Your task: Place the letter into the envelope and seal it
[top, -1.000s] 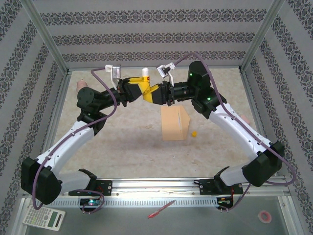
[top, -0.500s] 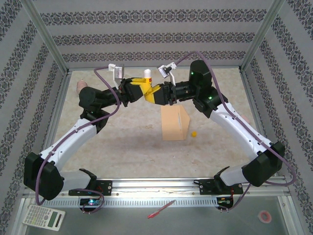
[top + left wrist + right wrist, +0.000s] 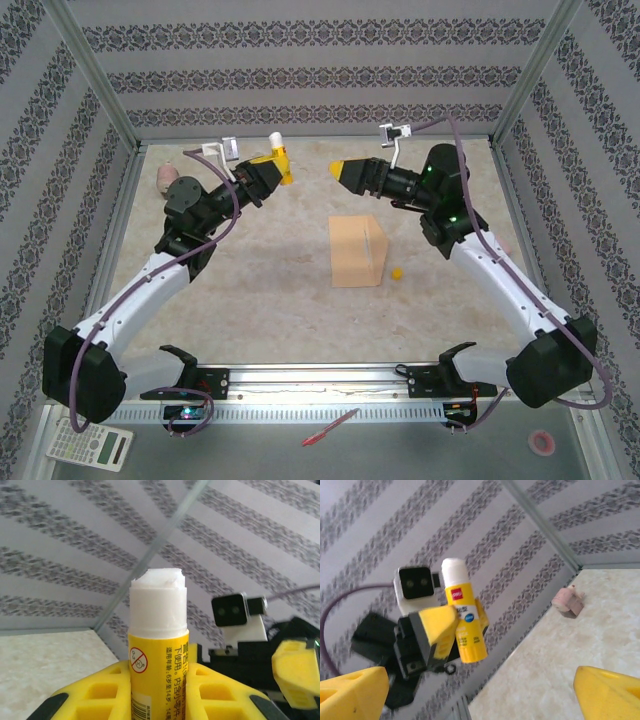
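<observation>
The tan envelope lies mid-table, long axis running away from the arm bases, down and rightward from the left gripper, which pinches an uncapped glue stick held high. The right gripper, jaws spread wide and empty, hangs nearer the envelope. Whether the letter is inside, and how the flap lies, I can't make out. A small yellow cap rests beside it.

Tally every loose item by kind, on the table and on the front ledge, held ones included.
Envelope: 1
Glue stick: 1
Small yellow piece: 1
Pink object: 2
Calculator: 1
Red pen: 1
Small pink ring: 1
Total: 8
</observation>
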